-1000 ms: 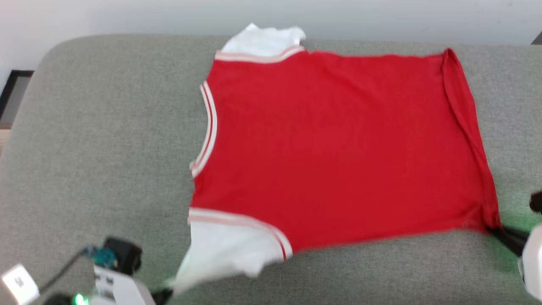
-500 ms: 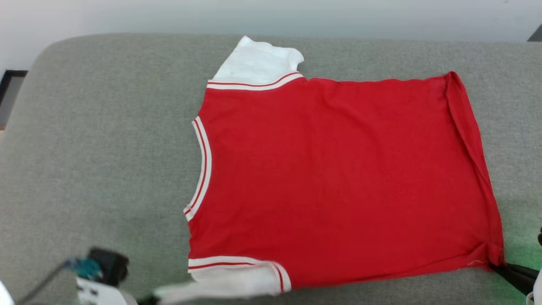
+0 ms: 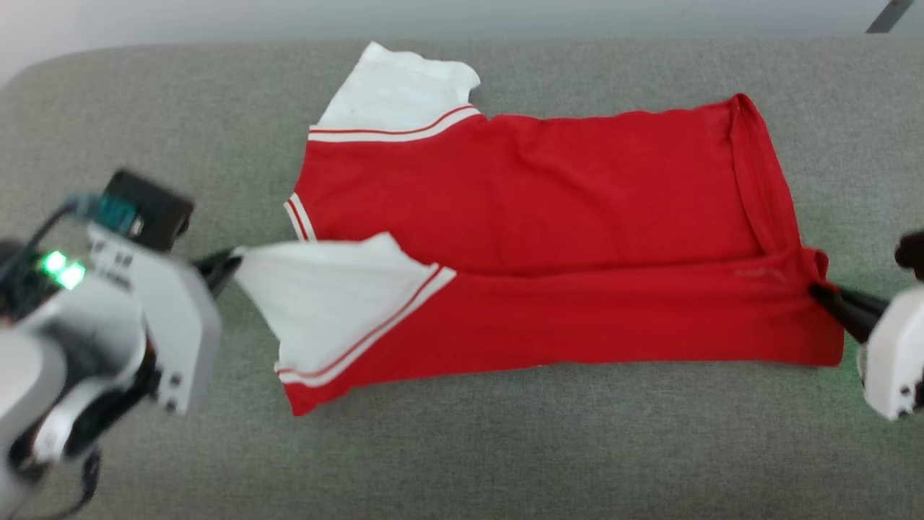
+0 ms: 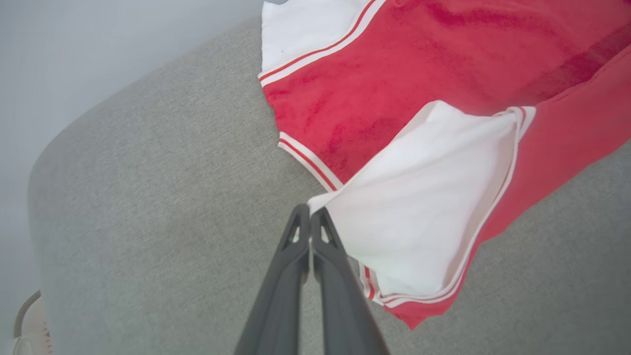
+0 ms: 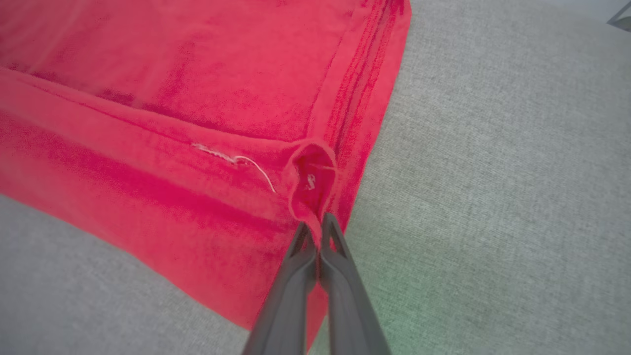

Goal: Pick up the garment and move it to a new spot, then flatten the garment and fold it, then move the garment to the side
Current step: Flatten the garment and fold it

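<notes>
Left hand clamped on sleeve, right hand on hem corner; garment near edge now folded inward.

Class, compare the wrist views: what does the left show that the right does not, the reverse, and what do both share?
Left wrist, not right: the white sleeve pinched by the left gripper, and the striped neckline. Right wrist, not left: the hem corner pinched by the right gripper, and a loose thread. Both: the red shirt, the grey cushion, shut jaws.

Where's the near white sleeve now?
The sleeve sits left of centre in the head view, folded over the red garment on the grey cushion, tip pinched by the left gripper.
</notes>
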